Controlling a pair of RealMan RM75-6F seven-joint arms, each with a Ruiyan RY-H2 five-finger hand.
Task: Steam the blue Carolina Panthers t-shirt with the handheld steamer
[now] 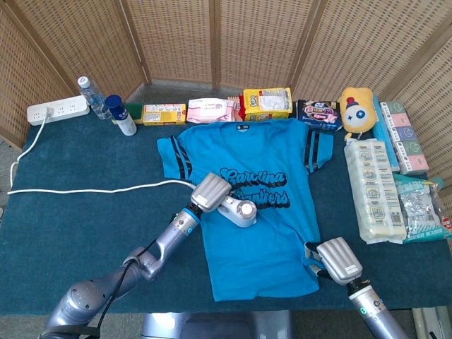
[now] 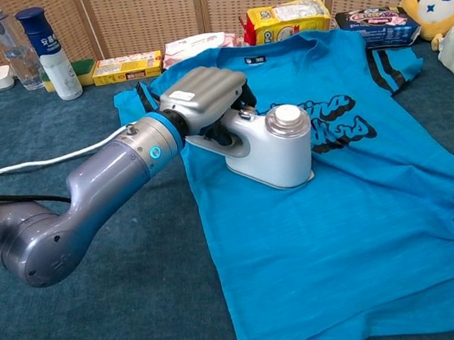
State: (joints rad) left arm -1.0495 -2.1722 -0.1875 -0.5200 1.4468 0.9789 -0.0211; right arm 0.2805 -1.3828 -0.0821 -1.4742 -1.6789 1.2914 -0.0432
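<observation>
Blue Carolina Panthers t-shirt lay flat on the dark green bench. Left hand gripped the white handheld steamer on its chest; right hand pinched the shirt's lower right hem.

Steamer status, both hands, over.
Left hand grips the handheld steamer, soleplate down on the blue Carolina Panthers t-shirt just below the lettering. Right hand pins the shirt's lower right hem. Nothing blocking the path.

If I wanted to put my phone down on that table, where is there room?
Bare cloth lies left of the t-shirt, below the white cord. The back edge, with its snack packs, and the right side, with the tissue packs, are crowded.
</observation>
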